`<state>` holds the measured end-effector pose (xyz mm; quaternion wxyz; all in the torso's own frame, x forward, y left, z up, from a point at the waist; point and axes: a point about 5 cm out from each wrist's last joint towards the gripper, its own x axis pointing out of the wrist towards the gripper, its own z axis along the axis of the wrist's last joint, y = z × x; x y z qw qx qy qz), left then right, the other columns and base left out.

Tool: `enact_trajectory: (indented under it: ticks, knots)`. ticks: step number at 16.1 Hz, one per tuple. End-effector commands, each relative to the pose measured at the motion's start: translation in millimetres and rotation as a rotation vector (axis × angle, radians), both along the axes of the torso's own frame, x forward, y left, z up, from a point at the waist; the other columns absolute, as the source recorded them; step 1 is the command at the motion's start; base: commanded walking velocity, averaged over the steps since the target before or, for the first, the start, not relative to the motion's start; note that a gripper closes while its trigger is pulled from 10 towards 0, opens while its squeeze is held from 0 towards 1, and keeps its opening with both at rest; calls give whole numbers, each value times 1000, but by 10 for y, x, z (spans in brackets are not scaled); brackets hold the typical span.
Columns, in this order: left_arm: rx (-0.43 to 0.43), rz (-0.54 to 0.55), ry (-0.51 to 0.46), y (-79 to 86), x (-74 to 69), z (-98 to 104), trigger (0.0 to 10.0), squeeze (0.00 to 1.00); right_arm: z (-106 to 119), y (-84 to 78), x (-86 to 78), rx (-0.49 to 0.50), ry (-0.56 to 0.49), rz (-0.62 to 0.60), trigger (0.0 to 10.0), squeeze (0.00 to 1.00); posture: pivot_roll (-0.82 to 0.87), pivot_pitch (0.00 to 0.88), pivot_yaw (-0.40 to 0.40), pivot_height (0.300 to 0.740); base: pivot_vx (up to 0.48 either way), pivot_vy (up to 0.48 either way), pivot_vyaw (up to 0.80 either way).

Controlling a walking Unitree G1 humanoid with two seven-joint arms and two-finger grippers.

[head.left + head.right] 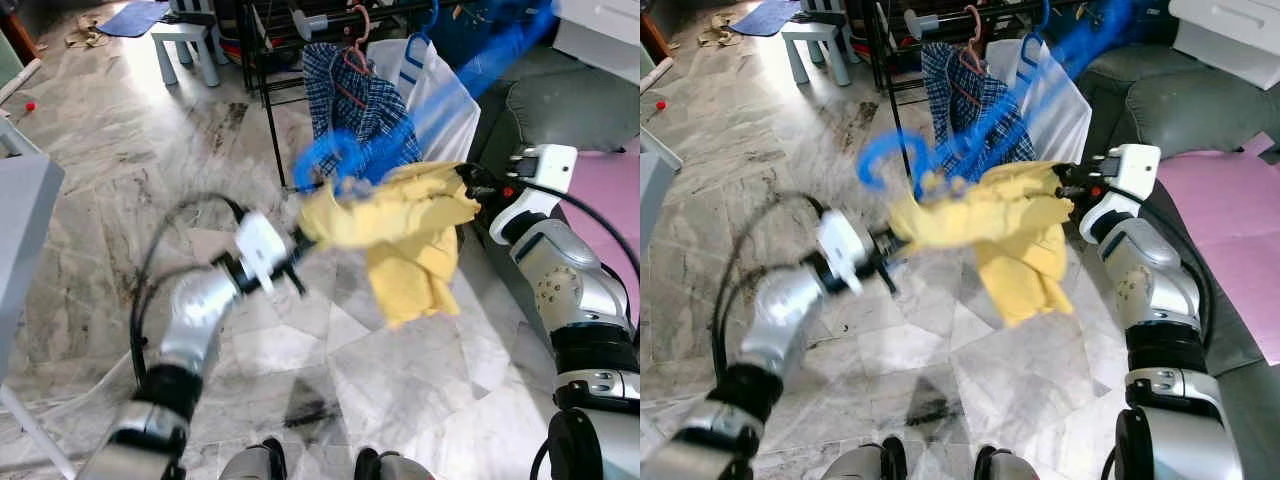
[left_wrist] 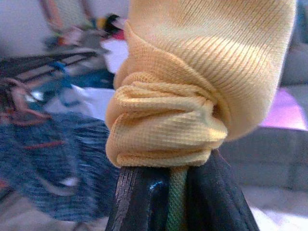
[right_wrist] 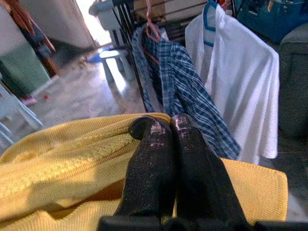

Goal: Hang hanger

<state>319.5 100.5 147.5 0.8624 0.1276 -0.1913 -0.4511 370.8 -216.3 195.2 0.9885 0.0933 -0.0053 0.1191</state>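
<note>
1. Between the two arms, a yellow shirt (image 1: 405, 225) with a blue hanger (image 1: 345, 160) at most partly in it is held up in the air, its lower part drooping toward the floor (image 1: 130, 180); the hanger is blurred, with its hook curling above the shirt's left end.
2. At the shirt's left end, the left end effector (image 1: 300, 245) is clenched on a bunched fold of the yellow cloth, which the left wrist view shows pinched between the two black fingers (image 2: 132, 197).
3. At the right end, the right end effector (image 1: 1068, 185) has its fingers (image 3: 154, 159) pressed together on top of the yellow cloth; whether they pinch any cloth cannot be told.
4. Just behind the shirt, a black clothes rack (image 1: 265, 70) carries a blue plaid shirt (image 1: 365, 105) and a white shirt (image 1: 445, 95) on hangers.
5. Underfoot is grey marble tile; a white stool (image 1: 185, 45) stands far left, and a dark sofa (image 1: 575, 105) with a pink cover (image 1: 605, 190) sits on the right.
</note>
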Motion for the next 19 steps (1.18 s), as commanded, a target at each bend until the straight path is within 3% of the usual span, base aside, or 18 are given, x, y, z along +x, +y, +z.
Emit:
enact_trajectory:
  ticks: [1,2,3,4,5,6,9,12,15,16,17,18,19]
  knots:
    - [16,40,21,164,-30,-91,0,0,206,-273,-48,-45,-68,-103,745,0,-84,142,-24,740,0,0,0]
    - [7,47,26,163,-25,-94,0,0,175,-226,-56,-53,-55,-71,745,0,-84,142,-24,740,0,0,0]
    - [-2,60,10,156,-3,-59,0,0,11,-157,-87,-71,31,-7,4824,0,-86,141,-27,740,0,0,0]
    - [-13,72,-8,155,20,-10,0,0,-131,-119,-123,-89,93,30,10000,0,-86,141,-27,740,0,0,0]
    - [-27,80,-23,157,41,46,0,0,-261,-91,-168,-80,156,67,10000,0,-84,144,-23,740,0,0,0]
    - [-41,82,-41,154,74,129,0,0,-398,-30,-241,-83,199,122,10000,1000,-80,146,-18,740,0,0,0]
    - [-30,61,-95,114,148,301,0,0,-662,87,-386,-114,301,240,10000,1000,-71,150,-2,740,0,0,0]
    - [34,40,-173,96,236,493,0,0,-929,132,-595,-173,398,372,10000,1000,-54,164,25,740,0,0,0]
    - [195,5,-285,121,244,564,0,0,-1080,166,-813,-248,449,531,10000,1000,-40,172,46,740,0,0,0]
    - [235,2,-291,174,265,575,0,0,-1083,192,-888,-215,449,586,10000,1000,-34,173,58,740,0,0,0]
    - [253,21,-305,217,314,644,0,0,-1115,139,-897,-266,441,575,10000,1000,-29,173,71,740,0,0,0]
    - [256,21,-326,217,325,698,0,0,-1144,65,-810,-312,435,469,10000,1000,-27,173,75,740,0,0,0]
    - [213,-1,-350,155,318,795,0,0,-1093,9,-655,-319,354,303,10000,1000,-21,172,78,740,0,0,0]
